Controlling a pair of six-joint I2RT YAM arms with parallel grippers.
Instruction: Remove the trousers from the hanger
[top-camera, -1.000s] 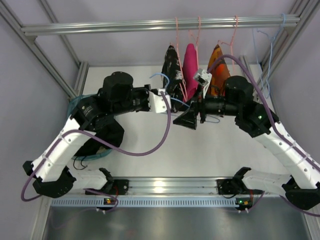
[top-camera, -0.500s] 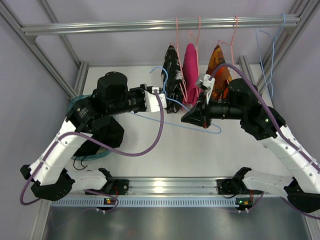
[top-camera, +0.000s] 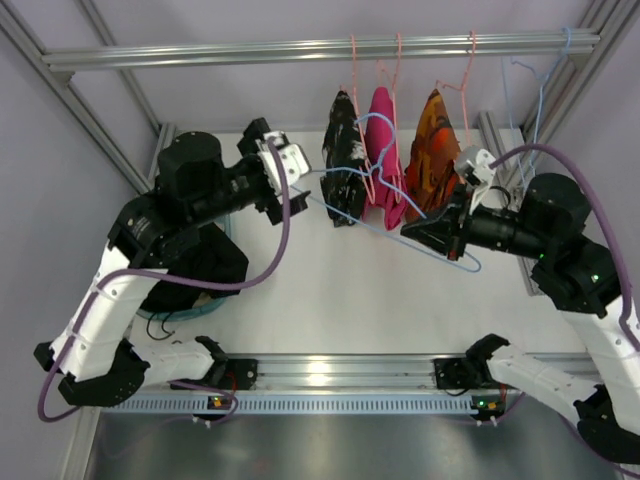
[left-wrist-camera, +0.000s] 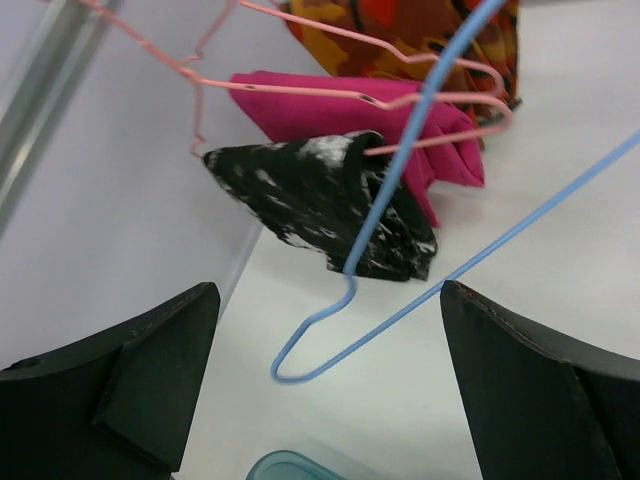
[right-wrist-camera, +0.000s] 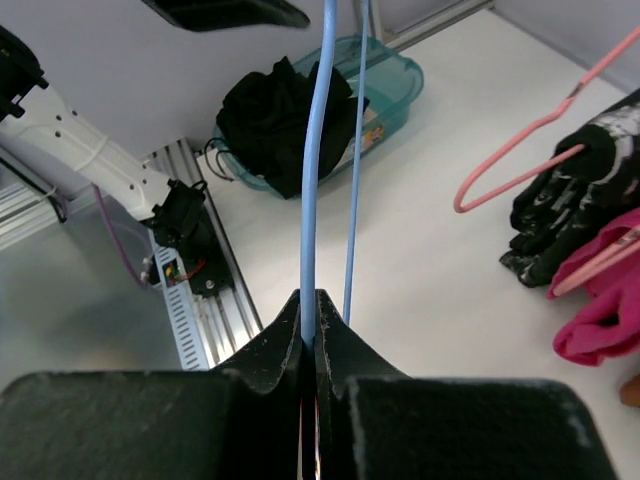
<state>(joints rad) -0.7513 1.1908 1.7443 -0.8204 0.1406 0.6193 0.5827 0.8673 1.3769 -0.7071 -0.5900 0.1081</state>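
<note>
The light-blue wire hanger (top-camera: 455, 258) hangs bare in the air over the table, slanting from the speckled garment toward my right arm. My right gripper (top-camera: 410, 232) is shut on its wire; in the right wrist view the hanger (right-wrist-camera: 315, 150) runs straight up out of the closed right gripper (right-wrist-camera: 308, 296). My left gripper (top-camera: 288, 165) stands open to the left of the hanger, apart from it. In the left wrist view the hanger's corner (left-wrist-camera: 300, 362) lies beyond the wide-open left gripper (left-wrist-camera: 328, 296). The black trousers (top-camera: 218, 272) lie bunched in a teal bin (top-camera: 190, 313), also in the right wrist view (right-wrist-camera: 275, 115).
A metal rail (top-camera: 300, 50) crosses the back. On pink hangers it carries a speckled black garment (top-camera: 345, 160), a pink one (top-camera: 385, 160) and an orange one (top-camera: 435, 150). Spare blue hangers (top-camera: 540, 90) hang at the rail's right end. Frame posts stand at both sides.
My left gripper let go of the hanger, opened wide and drew back to the left. My right gripper shut on the hanger and carried it to the right.
</note>
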